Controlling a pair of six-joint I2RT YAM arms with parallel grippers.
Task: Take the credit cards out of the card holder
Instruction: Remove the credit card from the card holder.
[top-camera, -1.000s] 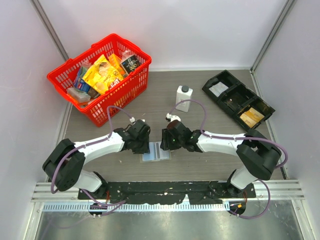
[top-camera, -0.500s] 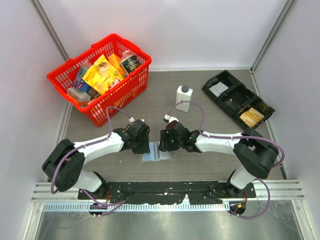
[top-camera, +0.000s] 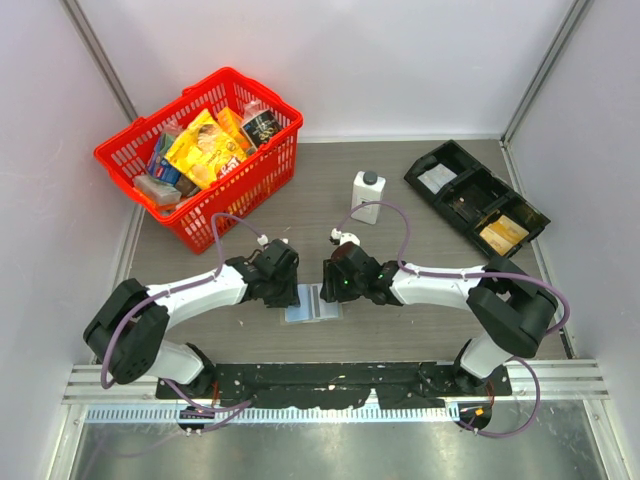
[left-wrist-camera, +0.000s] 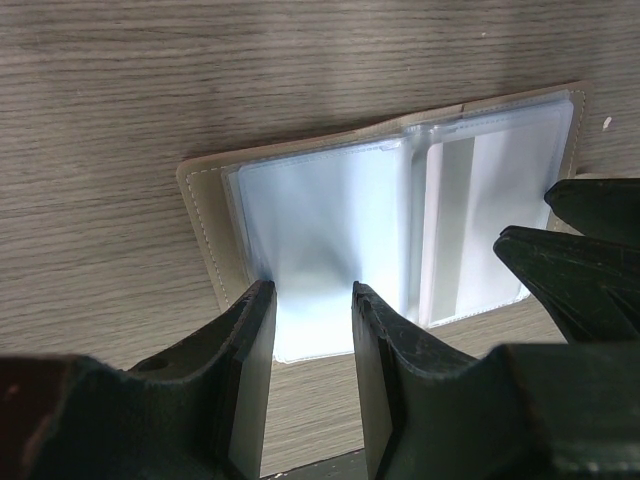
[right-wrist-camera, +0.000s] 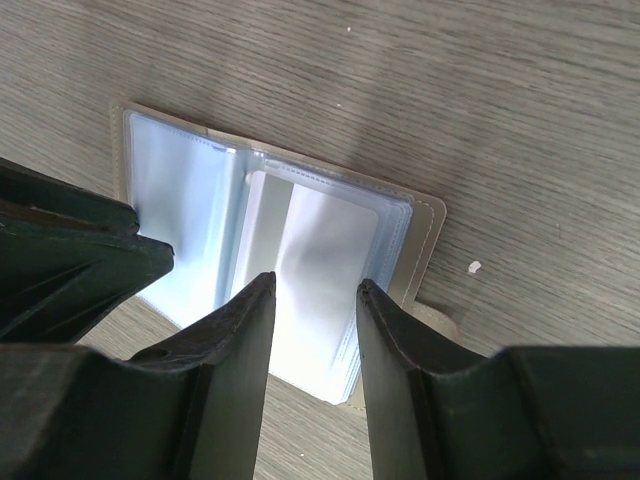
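Stitching (left-wrist-camera: 207, 240) along card holder (left-wrist-camera: 330, 220) edge shows only in wrist views

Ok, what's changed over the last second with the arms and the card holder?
Very little. The right gripper edged slightly toward the left gripper above the card holder, then eased back. Nothing was taken hold of or let go. The left gripper stayed at the holder's left half, and the holder still lies open and flat on the table.
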